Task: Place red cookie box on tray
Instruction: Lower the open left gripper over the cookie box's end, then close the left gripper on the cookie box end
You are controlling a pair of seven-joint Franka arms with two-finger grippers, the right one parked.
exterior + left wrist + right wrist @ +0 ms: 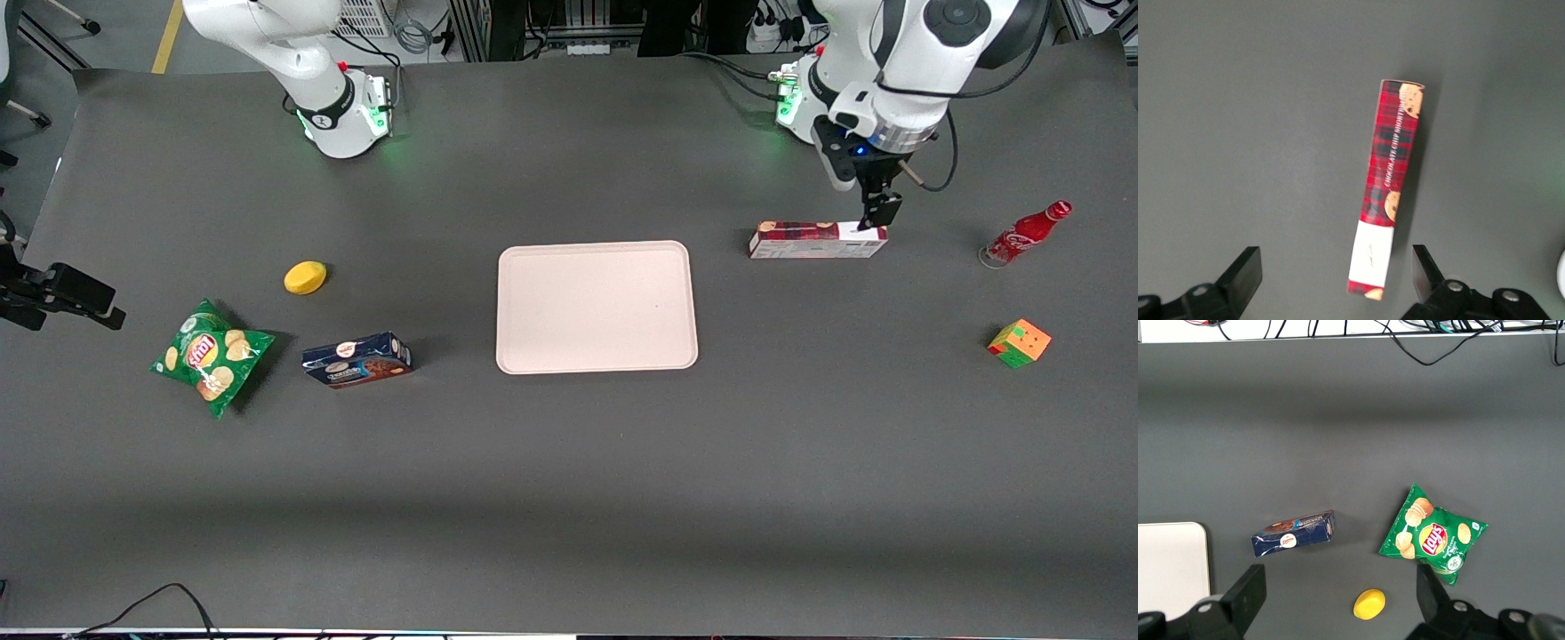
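The red cookie box (818, 240) stands on its long narrow edge on the table, beside the tray (597, 307), toward the working arm's end. In the left wrist view the red cookie box (1389, 187) shows its plaid top with cookie pictures and a white panel. My gripper (878, 213) hovers high above the box's white-panel end. My gripper (1337, 275) is open, its fingers (1245, 273) spread wide, and the white end lies between them, close to one finger. The tray holds nothing.
A red soda bottle (1027, 233) and a colourful cube (1019, 343) lie toward the working arm's end. A dark-blue cookie box (356, 360), a yellow lemon (305, 277) and a green chips bag (210, 356) lie toward the parked arm's end.
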